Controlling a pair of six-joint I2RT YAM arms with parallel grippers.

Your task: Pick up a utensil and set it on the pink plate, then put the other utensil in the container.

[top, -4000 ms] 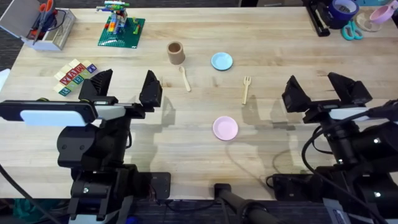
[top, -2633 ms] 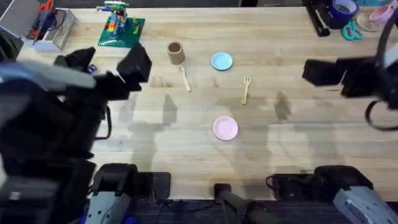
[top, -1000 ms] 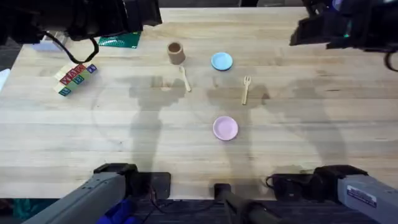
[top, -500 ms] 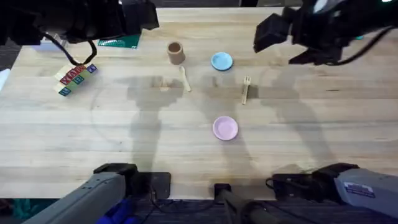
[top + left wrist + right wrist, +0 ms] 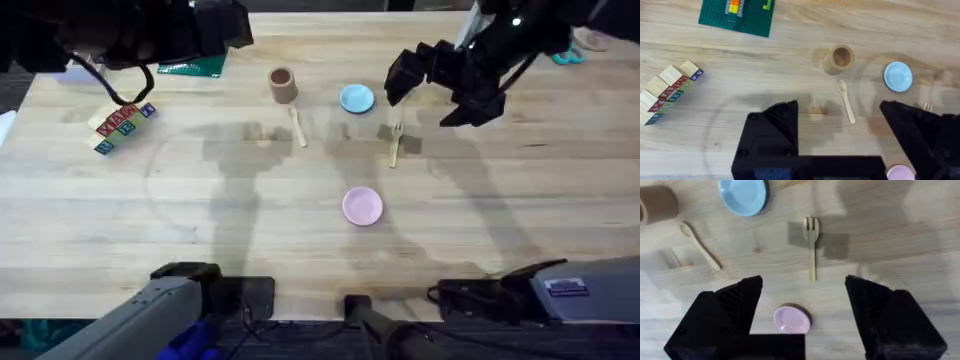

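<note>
The right tool (image 5: 432,82) hangs spread wide over the fork (image 5: 396,140), which lies flat on the worktop (image 5: 300,240) at upper centre of the overhead frame. The left tool (image 5: 840,145) is spread too; the spoon (image 5: 297,126) lies beside the cup (image 5: 282,84), the pink plate (image 5: 362,206) lower down.

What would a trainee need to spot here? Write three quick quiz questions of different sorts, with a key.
1. True or false: the fork already lies on the pink plate.
2. Multiple choice: the spoon lies nearest to which thing? A) the wooden cup B) the letter blocks C) the green brick plate
3. Fill in: the right gripper hangs above the table with its fingers ____.

Key: 1 false, the fork lies on the bare table between the blue plate and the pink plate. 2 A. 3 open.
</note>
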